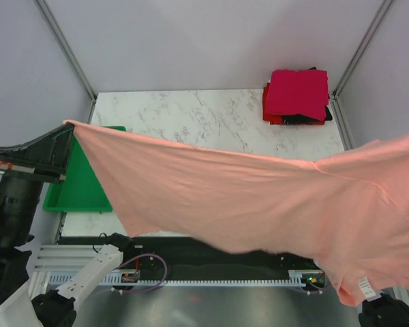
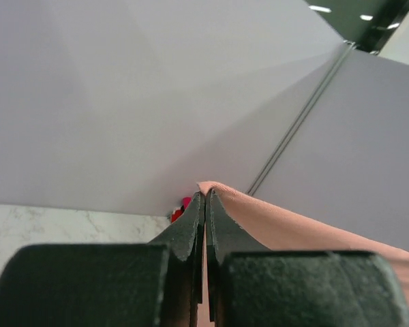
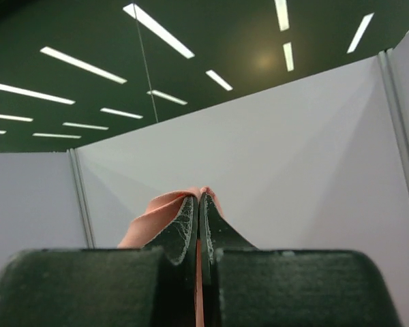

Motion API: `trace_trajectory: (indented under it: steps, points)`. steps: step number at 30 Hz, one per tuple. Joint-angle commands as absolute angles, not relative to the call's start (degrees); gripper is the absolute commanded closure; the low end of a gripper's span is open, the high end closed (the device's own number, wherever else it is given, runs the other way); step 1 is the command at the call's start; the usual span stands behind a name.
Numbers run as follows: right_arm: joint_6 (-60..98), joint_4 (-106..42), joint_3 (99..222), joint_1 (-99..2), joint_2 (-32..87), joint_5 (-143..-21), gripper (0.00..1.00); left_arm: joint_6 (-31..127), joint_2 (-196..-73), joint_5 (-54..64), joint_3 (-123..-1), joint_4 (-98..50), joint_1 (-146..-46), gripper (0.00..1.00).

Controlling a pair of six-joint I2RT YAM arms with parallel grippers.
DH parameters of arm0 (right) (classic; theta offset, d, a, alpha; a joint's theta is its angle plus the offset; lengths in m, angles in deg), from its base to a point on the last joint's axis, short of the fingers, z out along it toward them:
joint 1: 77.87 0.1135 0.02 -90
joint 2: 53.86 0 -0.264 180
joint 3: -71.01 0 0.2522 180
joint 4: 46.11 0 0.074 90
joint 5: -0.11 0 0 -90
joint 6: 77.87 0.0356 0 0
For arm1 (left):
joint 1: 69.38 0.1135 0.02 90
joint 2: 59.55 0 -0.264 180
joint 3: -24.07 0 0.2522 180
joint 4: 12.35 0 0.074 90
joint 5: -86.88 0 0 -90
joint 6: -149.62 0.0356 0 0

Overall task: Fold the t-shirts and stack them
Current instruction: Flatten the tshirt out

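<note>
- While the salmon-pink t-shirt [image 1: 245, 197] hangs stretched high above the table [image 1: 191, 116], the left gripper [image 2: 204, 199] is pinched tight on one corner.
- Right gripper [image 3: 198, 199] clamped on the cloth too, jaws closed.
- Folded stack [image 1: 298, 95] sits at the far right corner, green tray [image 1: 78, 191] left.

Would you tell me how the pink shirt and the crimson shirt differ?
The pink shirt hangs unfolded, pinched by the left gripper and right gripper; the crimson shirt lies folded on a stack. The pink shirt spreads wide; the crimson shirt is a square. Both are plain.
</note>
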State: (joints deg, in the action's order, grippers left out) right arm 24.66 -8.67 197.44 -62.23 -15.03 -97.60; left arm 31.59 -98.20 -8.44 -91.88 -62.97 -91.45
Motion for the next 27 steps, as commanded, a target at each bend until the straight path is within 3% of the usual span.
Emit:
trace_trajectory:
  steps: [1, 10, 15, 16, 17, 18, 19, 21, 22, 27]
  points:
    - [18.90, -14.85, 193.76, -57.49, -6.94, -96.92, 1.00, 33.69, -100.85, -15.32, -86.48, -59.77, -91.70, 0.98]
    - [10.72, -18.90, 191.04, -54.23, 20.38, -107.87, 1.00, 34.21, -122.88, -21.75, -80.67, -60.58, -90.13, 0.98]
    - [16.58, -18.91, 194.71, -60.11, 44.28, -111.25, 1.00, 34.58, -135.89, -18.78, -73.98, -53.80, -79.53, 0.98]
    - [17.48, -17.95, 196.46, -60.90, 47.88, -110.47, 0.94, 34.48, -139.49, -17.29, -74.15, -53.80, -78.10, 0.98]
    - [18.53, -14.11, 201.96, -61.95, 55.14, -107.76, 0.78, 35.09, -146.40, -15.70, -74.59, -53.45, -76.86, 0.98]
    - [19.50, -11.89, 204.89, -62.66, 58.43, -105.56, 0.53, 37.27, -150.82, -13.60, -77.03, -53.62, -74.85, 0.91]
    - [21.77, -8.83, 208.14, -62.93, 61.68, -104.67, 0.18, 39.04, -154.17, -7.40, -78.45, -53.79, -74.05, 0.67]
    - [23.63, -1.08, 214.06, -62.93, 66.37, -102.82, 0.11, 41.33, -162.27, -5.23, -83.44, -57.47, -73.17, 0.49]
    - [25.03, -1.06, 208.58, -62.67, 65.50, -102.46, 0.07, 41.08, -163.42, -4.97, -84.60, -59.14, -72.99, 0.39]
    - [28.55, -15.20, 181.14, -61.61, 46.45, -98.96, 0.02, 37.57, -154.77, -1.36, -76.82, -58.46, -73.68, 0.33]
